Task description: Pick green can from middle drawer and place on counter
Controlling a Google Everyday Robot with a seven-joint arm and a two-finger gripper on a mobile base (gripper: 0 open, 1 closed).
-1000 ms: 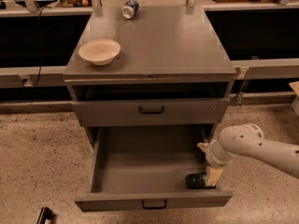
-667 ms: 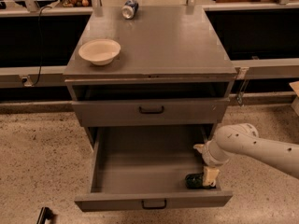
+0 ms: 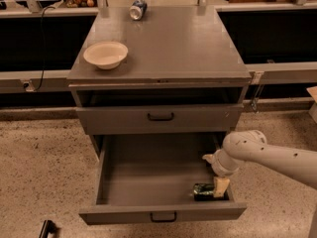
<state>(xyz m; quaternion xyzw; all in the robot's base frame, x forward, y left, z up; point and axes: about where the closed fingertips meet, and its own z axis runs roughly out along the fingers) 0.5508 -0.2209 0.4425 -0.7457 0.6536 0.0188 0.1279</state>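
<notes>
Insp. notes, single cam view.

Middle drawer (image 3: 148, 175): pulled fully open, grey floor exposed, dark pull handle at front centre.

Green can (image 3: 202, 191): inside the drawer, front-right corner, lying on its side, close to the front wall. Not lifted; rests on the drawer floor.

End effector (image 3: 219, 187): down inside the drawer at the same front-right corner, a pale tip touching the can's right end. Open or clenched: open.

Arm (image 3: 270, 155): white, enters from the right of the drawer, crosses over its right wall, wrist bent downward.

Upper drawer (image 3: 158, 118): directly above the open drawer, closed.

Tabletop (image 3: 173, 43): above the drawer, flat grey. Carries a beige bowl (image 3: 105, 54) over the drawer's left side, and a blue-and-silver can (image 3: 138, 9) on its side at the far edge, approx. centre.
</notes>
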